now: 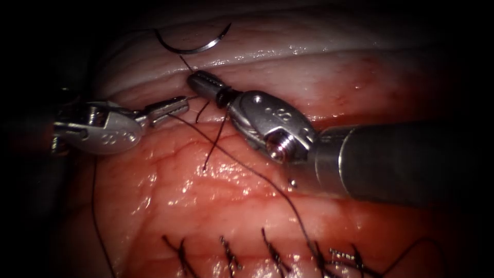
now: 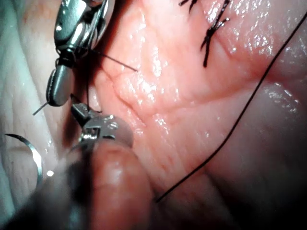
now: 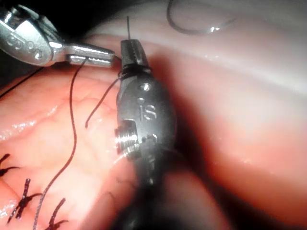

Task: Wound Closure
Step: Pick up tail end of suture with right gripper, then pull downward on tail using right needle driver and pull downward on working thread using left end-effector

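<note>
Dark thread [image 1: 247,167] is pinched by both tools: the left tool [image 1: 175,105] and right tool [image 1: 203,81], each pressed shut. The needle [image 1: 193,47] lies free on the tissue [image 1: 170,190], beyond the tools.

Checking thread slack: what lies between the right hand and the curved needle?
Dark thread over bare pale tissue, in the endoscope view.

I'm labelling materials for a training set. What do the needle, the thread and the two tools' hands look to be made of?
Needle: polished metal by its bright glint; it lies free on the pale tissue, not in it.
Thread: dark, matte, thin strand, probably synthetic or silk.
Left hand and right hand: brushed steel by their grey sheen, each shut on thread.
</note>
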